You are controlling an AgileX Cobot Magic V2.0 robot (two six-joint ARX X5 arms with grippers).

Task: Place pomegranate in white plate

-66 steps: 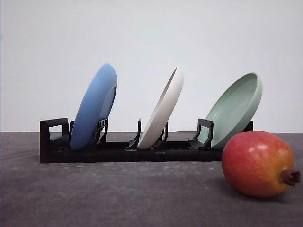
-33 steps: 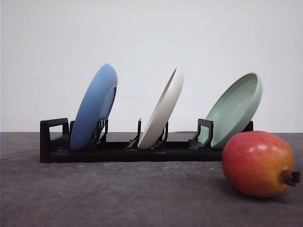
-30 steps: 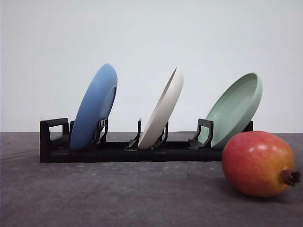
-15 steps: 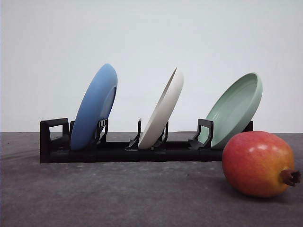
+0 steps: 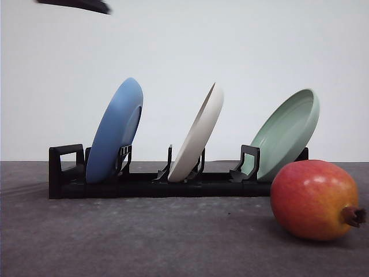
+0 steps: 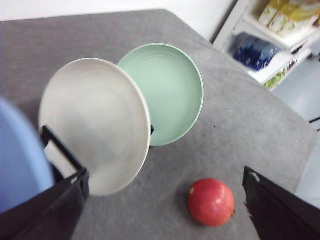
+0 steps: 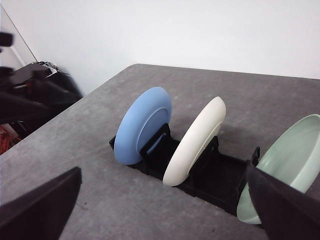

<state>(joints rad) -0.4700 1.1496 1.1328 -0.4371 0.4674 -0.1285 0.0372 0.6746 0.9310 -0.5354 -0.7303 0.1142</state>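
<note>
Front view first: the pomegranate (image 5: 314, 199) sits on the gray table (image 5: 144, 236) at about 4 o'clock in the frame, crown stub pointing right, just in front of the right end of the black plate rack (image 5: 144, 183). The rack holds three plates on edge, all leaning right: blue plate (image 5: 114, 131) on the left, white plate (image 5: 199, 135) in the middle slot, pale green plate (image 5: 286, 131) on the right. The fruit overlaps the bottom of the green one from this angle, but I can't tell if they touch. Compared to half a second ago, the fruit, rack and plates haven't budged; the one new thing is a dark blurry piece poking in at 11 o'clock, top edge. Can't tell what part of the robot that is.

Left wrist view: looking down on the rack. The white plate (image 6: 95, 122) has its hollow face toward the camera, the green plate (image 6: 165, 92) is right behind it, and a sliver of the blue plate (image 6: 20, 160) is at 9 o'clock. The pomegranate (image 6: 211, 202) is at around 5 o'clock on bare table, apart from the plates. The left gripper (image 6: 165, 220) has its fingers spread wide, one dark finger (image 6: 45, 210) near the rack and the other past the fruit, nothing held.

Right wrist view: the rack (image 7: 200, 172) runs diagonally with blue (image 7: 142, 125), white (image 7: 195, 142) and green (image 7: 285, 165) plates in order. The right gripper (image 7: 165, 220) is also wide open and empty, with dark fingers (image 7: 40, 205) at both lower corners. A blurry dark arm-like shape sits at 9 o'clock.
</note>
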